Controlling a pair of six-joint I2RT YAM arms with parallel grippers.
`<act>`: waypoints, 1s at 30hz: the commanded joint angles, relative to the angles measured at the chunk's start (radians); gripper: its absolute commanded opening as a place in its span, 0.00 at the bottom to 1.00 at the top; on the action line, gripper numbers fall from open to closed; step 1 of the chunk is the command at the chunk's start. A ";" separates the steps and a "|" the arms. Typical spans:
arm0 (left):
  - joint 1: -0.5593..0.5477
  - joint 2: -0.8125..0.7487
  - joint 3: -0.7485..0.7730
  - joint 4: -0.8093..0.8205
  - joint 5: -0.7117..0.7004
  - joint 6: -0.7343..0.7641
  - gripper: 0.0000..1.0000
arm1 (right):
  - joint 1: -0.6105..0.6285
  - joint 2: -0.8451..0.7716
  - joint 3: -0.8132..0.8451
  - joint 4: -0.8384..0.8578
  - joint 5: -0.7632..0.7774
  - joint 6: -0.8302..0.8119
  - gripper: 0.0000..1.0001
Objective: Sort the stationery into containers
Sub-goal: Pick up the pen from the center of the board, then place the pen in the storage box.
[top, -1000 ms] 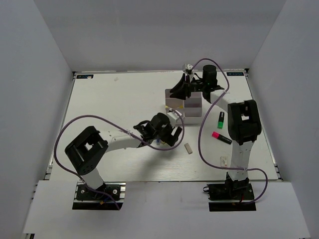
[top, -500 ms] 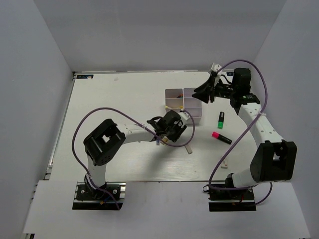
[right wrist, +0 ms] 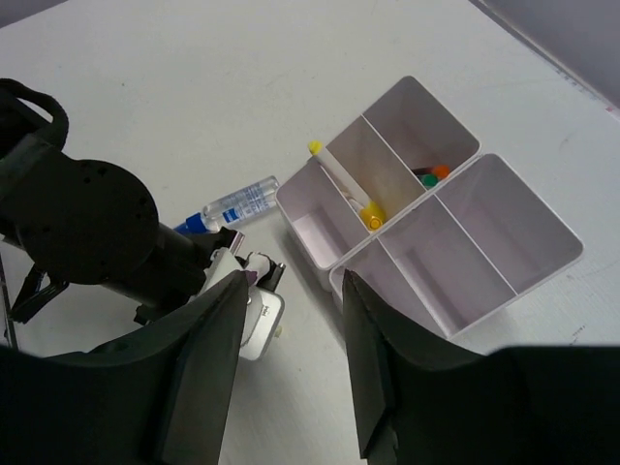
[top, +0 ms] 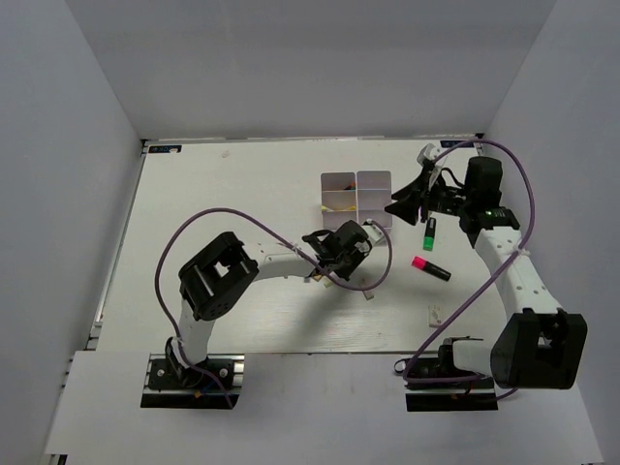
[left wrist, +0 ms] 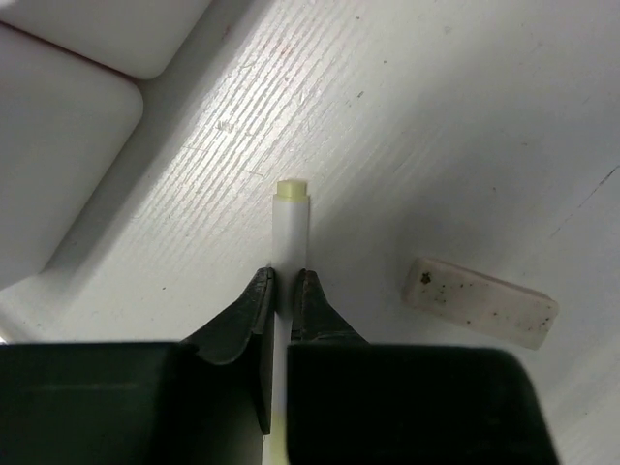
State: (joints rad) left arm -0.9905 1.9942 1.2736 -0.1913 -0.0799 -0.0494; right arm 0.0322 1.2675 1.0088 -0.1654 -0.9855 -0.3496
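White stick [left wrist: 292, 242] is pinched in my left gripper [left wrist: 284, 286], fingers closed on it, low by the table. The organiser tray [left wrist: 68, 145] lies at 10 o'clock, a speckled eraser [left wrist: 480, 302] at 4. I judge it best to lift straight, clear the tray wall, then release. Right gripper [right wrist: 291, 295] hangs above the tray, spread and empty.

Top external: you look down on the whole table [top: 223, 213] from behind the bases.
Left wrist: you sit close above it.
Right wrist: from higher, you share the tray [right wrist: 504, 223] with top external.
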 commanded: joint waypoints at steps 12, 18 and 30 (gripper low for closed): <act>-0.013 -0.299 -0.072 0.124 -0.034 -0.087 0.00 | -0.089 -0.197 -0.130 -0.079 0.200 0.058 0.79; 0.019 -0.380 -0.105 0.271 -0.152 -0.098 0.00 | -0.124 -0.256 -0.199 -0.023 0.168 0.113 0.00; 0.168 -0.155 0.085 0.529 -0.301 -0.128 0.00 | -0.140 -0.299 -0.280 -0.039 0.114 0.055 0.00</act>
State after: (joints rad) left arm -0.8433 1.8198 1.2892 0.2474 -0.3264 -0.1558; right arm -0.1009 0.9859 0.7410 -0.2207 -0.8379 -0.2745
